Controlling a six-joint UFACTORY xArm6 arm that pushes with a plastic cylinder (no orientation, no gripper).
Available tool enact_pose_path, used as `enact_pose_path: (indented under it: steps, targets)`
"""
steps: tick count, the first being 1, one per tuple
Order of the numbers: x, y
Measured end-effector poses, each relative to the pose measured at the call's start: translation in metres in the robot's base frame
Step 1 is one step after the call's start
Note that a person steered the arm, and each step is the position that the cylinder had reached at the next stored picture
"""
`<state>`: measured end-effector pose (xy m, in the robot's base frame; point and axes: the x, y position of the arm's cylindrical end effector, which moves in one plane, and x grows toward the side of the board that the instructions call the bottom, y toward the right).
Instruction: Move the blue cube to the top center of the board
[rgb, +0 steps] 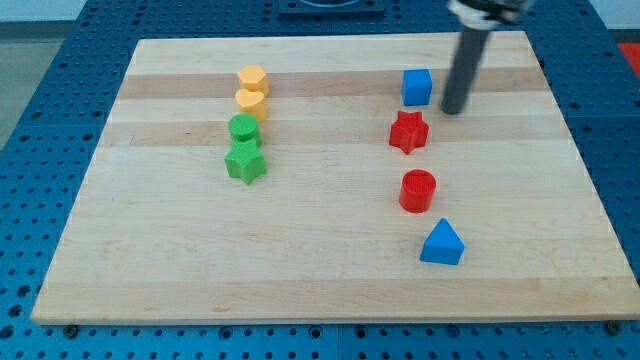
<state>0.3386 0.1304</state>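
One tool: the rod's tip (452, 110) is bare, clamping nothing, just right of the blue cube (417, 86).
Cube: upper right of the counter (300, 260), above the red star (408, 131).
Push: steadily leftward through the cube's centre, stopping short of the yellow blocks (252, 89).

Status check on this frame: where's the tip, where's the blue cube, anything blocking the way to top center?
My tip just right of the blue cube, small gap, no contact seen. Cube at upper right. Red star below it; leftward path along the top open.
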Motion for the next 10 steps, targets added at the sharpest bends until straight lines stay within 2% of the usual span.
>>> enact_pose_path:
  steps: [1, 2, 3, 4, 6, 7, 8, 10]
  targets:
    - [-0.038, -0.032]
    - [-0.064, -0.094]
    - [-0.063, -0.082]
    - [-0.08, -0.041]
    - [-0.118, -0.052]
    - [-0.129, -0.005]
    - [-0.147, 0.003]
    - [-0.145, -0.144]
